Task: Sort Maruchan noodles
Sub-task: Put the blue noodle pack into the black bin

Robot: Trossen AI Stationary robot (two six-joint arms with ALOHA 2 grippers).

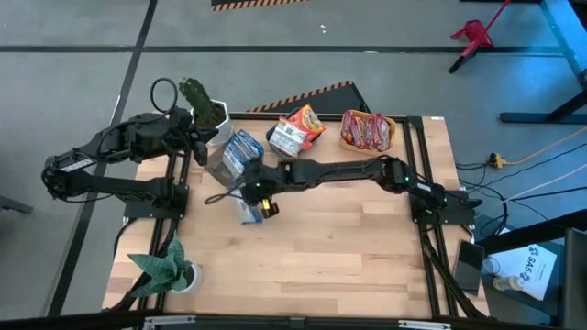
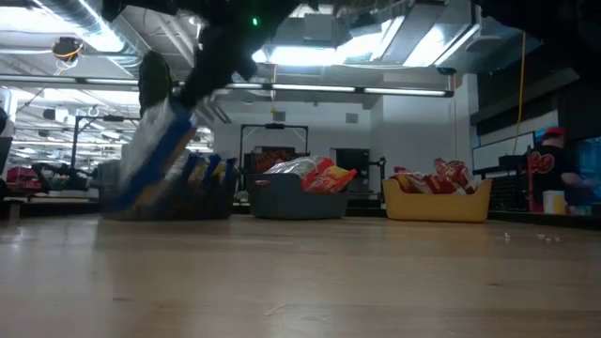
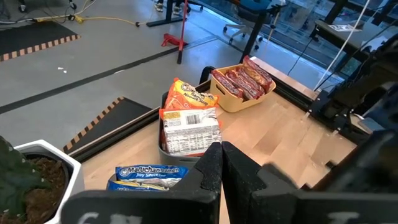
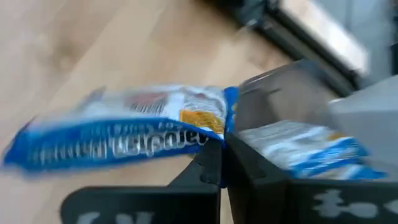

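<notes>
My right gripper (image 1: 259,195) reaches across to the table's left half, shut on a blue-and-yellow Maruchan packet (image 1: 249,214), which appears blurred in the low view (image 2: 155,160). Just beyond it stands a grey bin (image 1: 220,163) with several blue packets (image 3: 148,175) standing in it. A dark bin (image 1: 275,139) holds orange-yellow and silver-white packets (image 3: 189,121). A yellow bin (image 1: 392,131) holds red packets (image 3: 242,79). My left gripper (image 3: 219,158) is shut and holds nothing, hovering near the table's far left corner. My right gripper (image 4: 219,155) pinches the blue packet between its two fingers at one short end (image 4: 208,138), beside the grey bin (image 4: 280,99). The packet sticks out sideways from the fingers and hangs tilted above the wood; whether its lower end touches the table, I cannot tell.
A potted plant (image 1: 202,103) stands at the far left corner by my left gripper, and another (image 1: 170,268) at the near left corner. The three bins line the far edge. Bare wood (image 1: 348,247) fills the table's middle and near side.
</notes>
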